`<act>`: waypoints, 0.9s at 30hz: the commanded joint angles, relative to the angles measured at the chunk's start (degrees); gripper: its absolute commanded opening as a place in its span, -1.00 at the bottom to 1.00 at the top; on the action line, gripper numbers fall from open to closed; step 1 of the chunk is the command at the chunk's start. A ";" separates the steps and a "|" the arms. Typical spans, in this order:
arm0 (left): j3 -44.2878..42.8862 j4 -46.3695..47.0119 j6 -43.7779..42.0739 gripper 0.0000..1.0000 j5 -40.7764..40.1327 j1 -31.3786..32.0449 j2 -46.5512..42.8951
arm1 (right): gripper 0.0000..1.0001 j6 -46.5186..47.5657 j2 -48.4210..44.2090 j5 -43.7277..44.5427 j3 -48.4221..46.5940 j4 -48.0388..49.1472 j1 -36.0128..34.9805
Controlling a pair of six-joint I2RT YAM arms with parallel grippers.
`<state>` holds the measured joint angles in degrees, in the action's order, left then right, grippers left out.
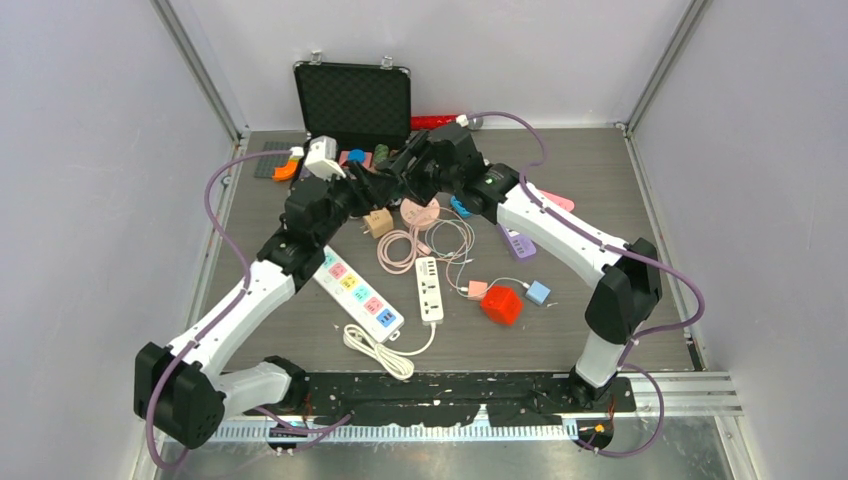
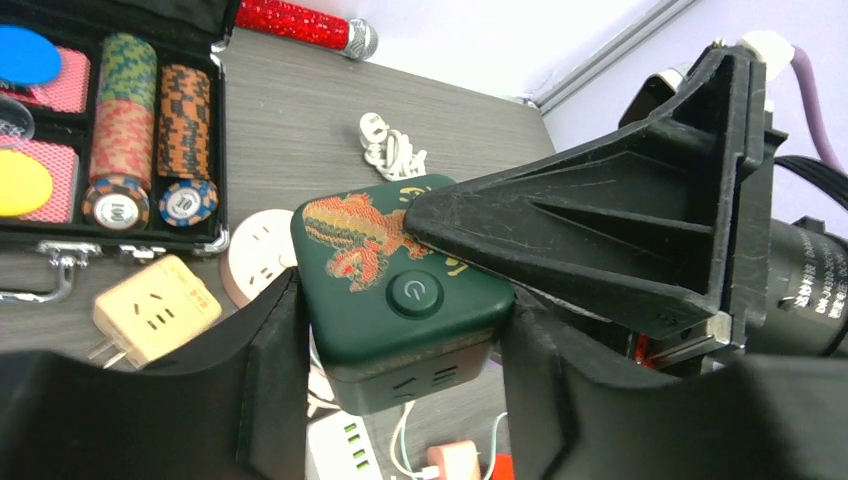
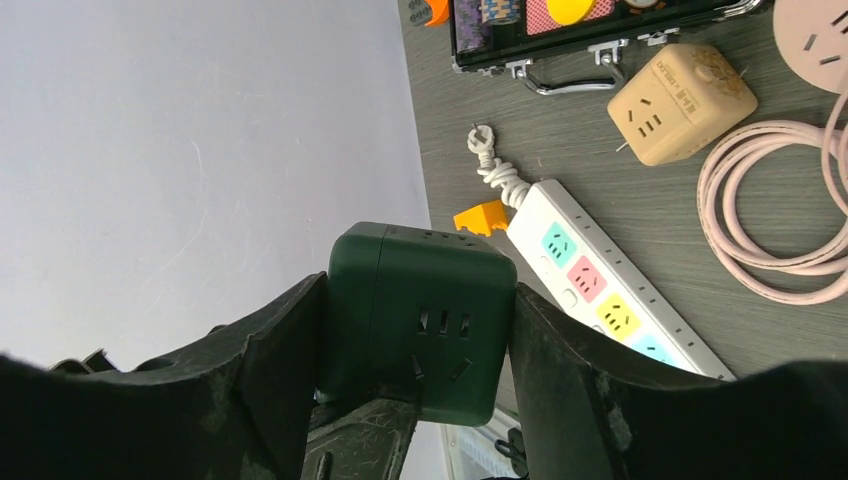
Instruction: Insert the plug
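— Two grips on one object? Wanted a line on that.

— Twice gripped, yes. Found the green cube socket [image 2: 350, 240] raised off the table [image 1: 650, 180], near the open case [image 1: 352, 100], pinched on opposite faces by the right gripper [image 3: 418, 300], fingers spread just to the cube's width. Found the left gripper [image 2: 400, 320] set around the same cube from the other side, both fingers flush against its walls, parted somewhat narrower than the right's. Saw one right finger lying across the dragon-printed top, close beside the round power button.

— Read as which step?

— Judged as a handover, or a shared steadying hold, ahead of any insertion. Saw nothing seated in the slots on the cube's visible faces. Could not single out the intended plug: noted a white plug [image 3: 483, 140] with its bundled cord lying on the table at the end of the white power strip [image 3: 590, 280], and a beige cube adapter [image 3: 680, 100] just beside the case handle, prongs showing.

— Called for what next?

— Likely called for easing off one grip without twisting the cube, then fetching a plug, squaring its prongs to a free socket face and pressing straight in against the remaining hold. Risked a skewed cube and a missed slot otherwise.
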<state>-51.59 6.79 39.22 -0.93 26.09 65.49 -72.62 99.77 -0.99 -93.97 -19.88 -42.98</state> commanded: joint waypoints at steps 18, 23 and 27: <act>8.30 10.84 -28.79 -1.00 24.48 -3.04 -11.33 | 0.91 14.81 -14.13 -12.76 11.93 6.06 5.53; 8.19 10.44 -31.98 -1.00 32.49 -3.58 -13.24 | 0.91 16.50 -15.73 -20.85 13.66 9.64 6.76; 6.85 9.45 -31.68 -1.00 36.46 -3.59 -13.56 | 0.90 15.35 -15.84 -27.00 14.42 13.85 6.78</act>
<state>-42.78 12.29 10.07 27.94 22.74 53.04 -58.17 86.48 -18.96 -80.36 -13.67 -35.68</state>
